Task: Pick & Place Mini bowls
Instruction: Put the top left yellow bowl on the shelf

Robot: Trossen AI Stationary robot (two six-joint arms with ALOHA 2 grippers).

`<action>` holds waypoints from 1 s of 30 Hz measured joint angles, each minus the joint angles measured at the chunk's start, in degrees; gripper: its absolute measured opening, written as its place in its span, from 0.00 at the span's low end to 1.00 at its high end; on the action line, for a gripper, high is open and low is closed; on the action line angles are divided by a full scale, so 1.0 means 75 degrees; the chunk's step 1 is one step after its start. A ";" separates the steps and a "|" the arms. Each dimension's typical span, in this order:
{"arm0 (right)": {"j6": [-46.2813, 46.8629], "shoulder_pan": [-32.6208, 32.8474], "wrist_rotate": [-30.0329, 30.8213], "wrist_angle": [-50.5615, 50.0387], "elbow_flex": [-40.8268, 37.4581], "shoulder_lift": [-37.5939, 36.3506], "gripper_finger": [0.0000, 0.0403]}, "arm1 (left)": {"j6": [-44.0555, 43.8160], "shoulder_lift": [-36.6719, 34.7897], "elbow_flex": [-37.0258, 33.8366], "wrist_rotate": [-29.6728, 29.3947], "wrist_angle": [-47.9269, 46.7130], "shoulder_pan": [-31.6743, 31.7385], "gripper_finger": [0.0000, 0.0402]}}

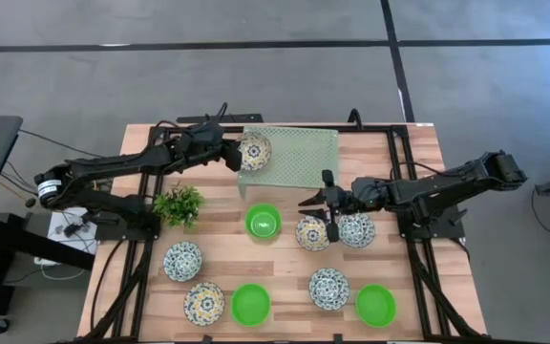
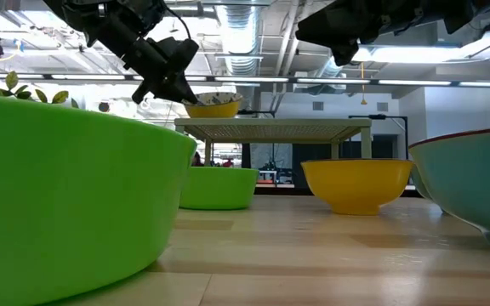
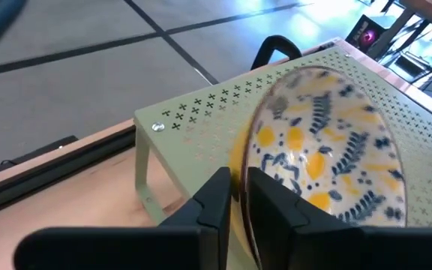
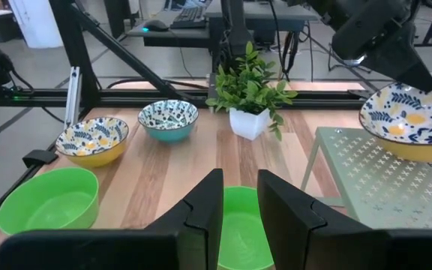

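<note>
Wooden desk (image 1: 285, 263) carries scattered mini bowls. Nearest, the right claw (image 1: 325, 205) hovers over them mid-desk, clearly parted, holding nothing. Farther back, the left claw (image 1: 235, 155) pinches the rim of a yellow-patterned bowl (image 1: 255, 151) resting on the pale green rack (image 1: 304, 158).

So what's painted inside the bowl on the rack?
Blue leaves and yellow blobs on white, on the bowl atop the rack; left wrist view.

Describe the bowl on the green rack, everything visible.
The yellow-and-blue floral bowl is small and round, white inside with blue leaf sprigs and yellow blobs, yellow outside, and looks like glazed ceramic. It is tilted on the pale green perforated rack, near the corner closest to the left arm. The left gripper has its fingers astride the bowl's rim, one inside, one outside.
</note>
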 joint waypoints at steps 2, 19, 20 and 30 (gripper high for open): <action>0.0001 0.0000 0.0000 0.0003 0.0000 0.0000 0.20 | 0.0000 0.0000 0.0000 0.0004 0.0003 0.0000 0.12; 0.0000 0.0000 -0.0002 0.0015 0.0000 0.0000 0.20 | 0.0226 0.0006 0.0000 -0.0268 0.0058 0.0074 0.25; 0.0000 0.0000 -0.0001 0.0015 0.0000 0.0000 0.20 | 0.0230 0.0006 0.0000 -0.0285 0.0061 0.0077 0.26; -0.0961 0.0028 0.0000 0.0317 0.0016 0.0484 0.24 | 0.0234 0.0006 0.0000 -0.0283 0.0096 0.0073 0.38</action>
